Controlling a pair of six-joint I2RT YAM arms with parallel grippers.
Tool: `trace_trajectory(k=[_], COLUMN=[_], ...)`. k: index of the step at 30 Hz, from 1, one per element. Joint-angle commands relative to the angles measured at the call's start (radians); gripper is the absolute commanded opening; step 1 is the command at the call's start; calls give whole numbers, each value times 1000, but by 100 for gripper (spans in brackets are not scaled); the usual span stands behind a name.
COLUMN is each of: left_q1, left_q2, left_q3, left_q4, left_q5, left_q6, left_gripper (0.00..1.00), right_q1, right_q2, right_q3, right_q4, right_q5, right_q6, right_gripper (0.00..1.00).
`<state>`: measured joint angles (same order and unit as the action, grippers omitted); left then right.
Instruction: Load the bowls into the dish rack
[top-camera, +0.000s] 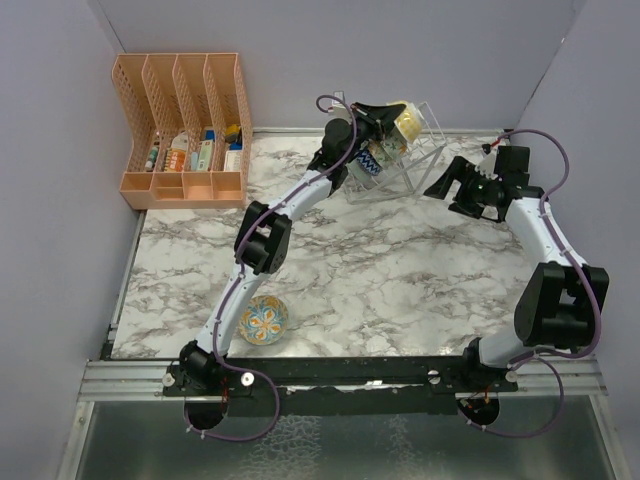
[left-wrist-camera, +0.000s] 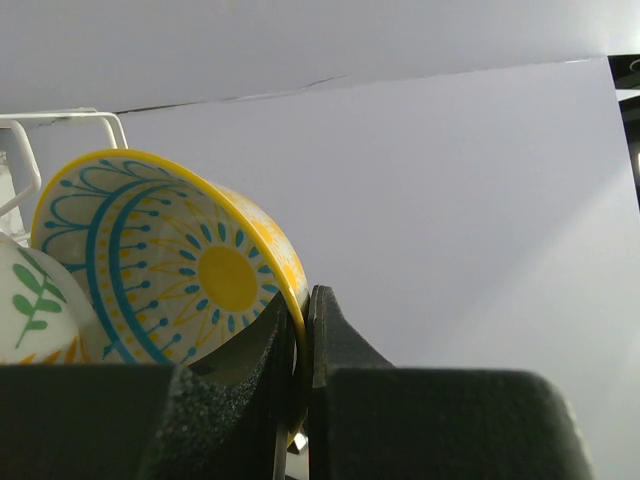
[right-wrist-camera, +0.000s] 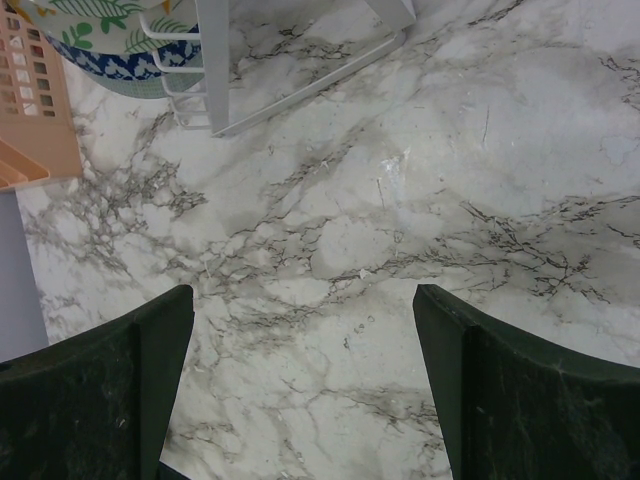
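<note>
My left gripper is shut on the rim of a yellow bowl with blue sun-ray lines, holding it on edge over the clear wire dish rack. The rim is pinched between the two black fingers. Beside it a cream bowl with green leaves stands in the rack, whose white wire shows above. More bowls stand in the rack slots. A blue-orange bowl lies on the marble near the left arm's base. My right gripper hangs open over bare marble, right of the rack.
An orange plastic slotted organizer with small items stands at the back left corner. Purple walls close in the back and both sides. The marble tabletop ends at a metal rail along the near edge.
</note>
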<state>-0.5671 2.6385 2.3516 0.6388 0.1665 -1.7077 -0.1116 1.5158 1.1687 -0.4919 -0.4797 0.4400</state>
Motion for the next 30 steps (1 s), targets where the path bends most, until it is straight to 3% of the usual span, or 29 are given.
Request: trace_trajectory(k=[1,9,19,30], left_q1=[8,16,26,37], left_q2=[25,36,23,-33], left_q3=[63,87,93,95], left_q4=[39,-6,-61,-203], left_q5=[-11,-5,12,35], left_q6=[-19,-3,25,100], left_gripper=[0,0,25,33], right_q1=[-8,-8,-10,-10], right_q2=[14,18,32,38], right_q3=[-3,-1,4,16], right_q4=[38,38,37,33], right_q5=[12,12,9,0], right_q6=[-14,-16,-16,-14], right_gripper=[91,91,91,91])
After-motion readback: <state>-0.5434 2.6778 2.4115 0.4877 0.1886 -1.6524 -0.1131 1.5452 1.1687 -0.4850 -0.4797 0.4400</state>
